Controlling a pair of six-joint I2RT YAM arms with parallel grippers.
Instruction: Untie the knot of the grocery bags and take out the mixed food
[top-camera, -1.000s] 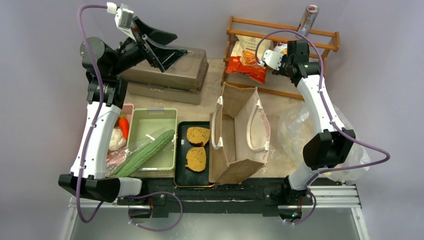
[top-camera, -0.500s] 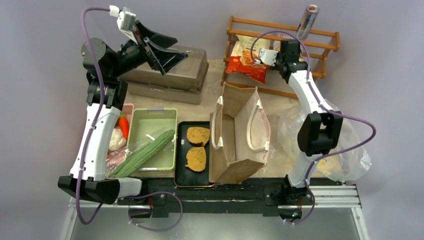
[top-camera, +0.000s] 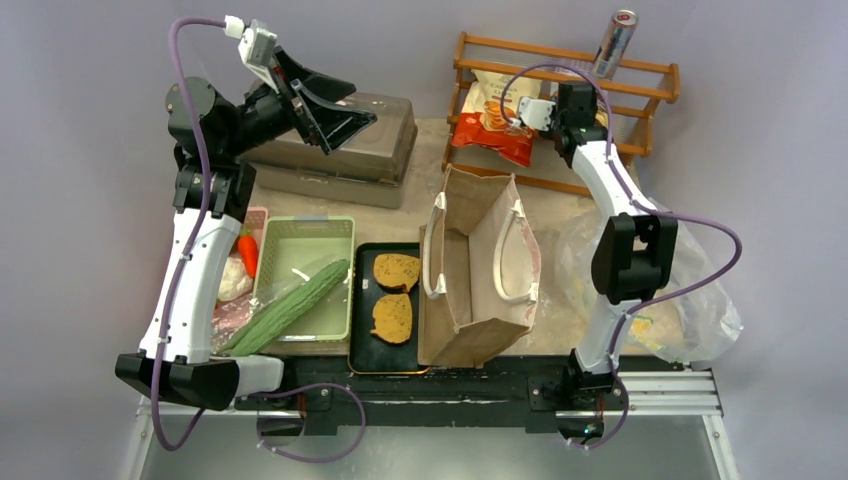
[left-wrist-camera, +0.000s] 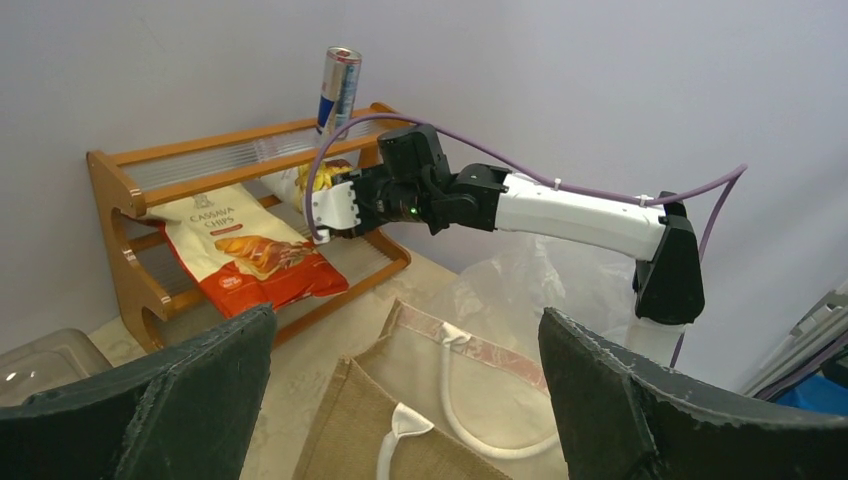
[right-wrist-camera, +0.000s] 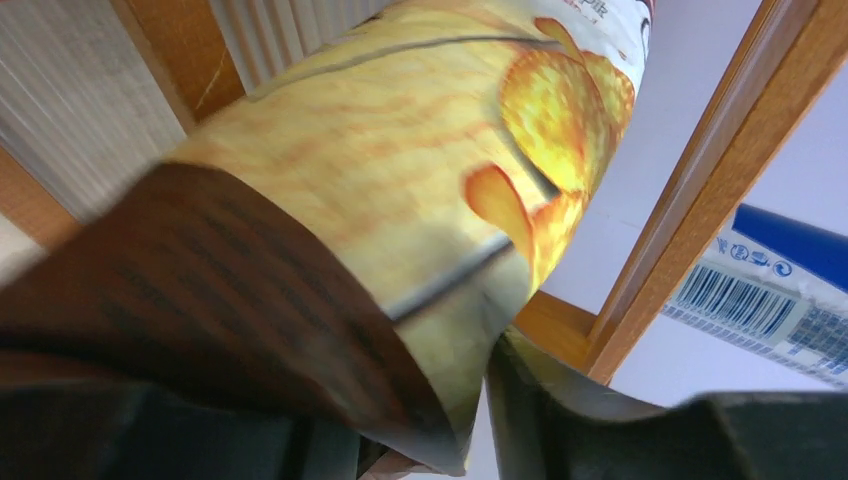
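The tall brown paper bag (top-camera: 478, 270) stands central on the surface (top-camera: 560, 215), and the crinkly clear plastic bag (top-camera: 700, 300) lies right of it. At the far wooden rack (left-wrist-camera: 110, 175), the right claw (right-wrist-camera: 465, 400) looks pinched on 1 yellow crisp packet (right-wrist-camera: 400, 180); the left claw (left-wrist-camera: 405, 400) gapes wide, empty. Seat the packet fully on its shelf before releasing, clear of the silver can (top-camera: 618, 40).
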